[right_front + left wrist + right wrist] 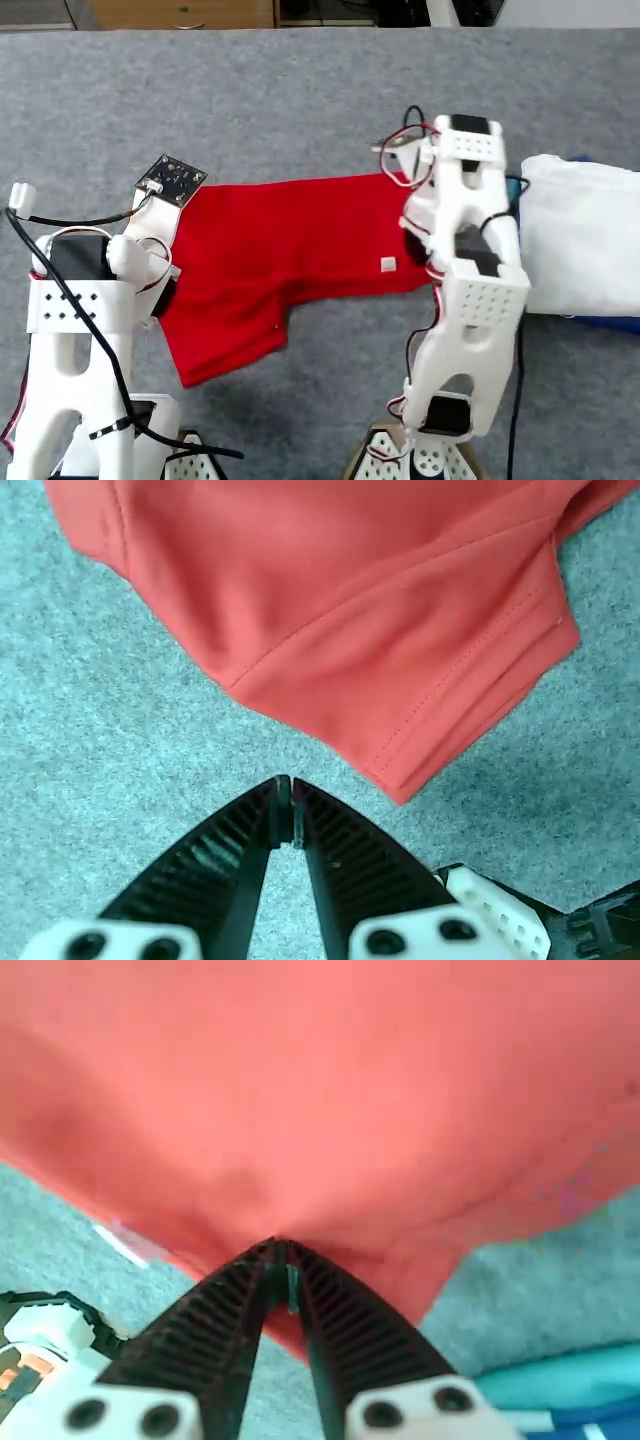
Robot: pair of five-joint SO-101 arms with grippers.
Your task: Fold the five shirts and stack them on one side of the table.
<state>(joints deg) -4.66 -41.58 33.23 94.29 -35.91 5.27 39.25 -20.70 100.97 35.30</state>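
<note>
high / red shirt (280, 255): spread flat at the centre of the table (300, 90), one lobe trailing toward 7 o'clock.
high / white shirt (580, 235): folded at 3 o'clock, lying on a blue cloth (605, 323).
high / left arm (80, 300): mine, at 8 o'clock, against the red shirt's 9 o'clock edge.
high / right arm (465, 270): mine, at 4 o'clock, over the red shirt's 3 o'clock end, between the red and white shirts.
left wrist / left claw (285, 810): clenched, tips touching, nothing in it, over bare grey table.
left wrist / red shirt: a hemmed corner lies just beyond my tips, not touching them.
right wrist / right claw (283, 1275): closed, nothing in it, tips over the red shirt near its edge.
right wrist / teal cloth (560, 1380): near the shirt's edge, off to one side of the claw.
</note>
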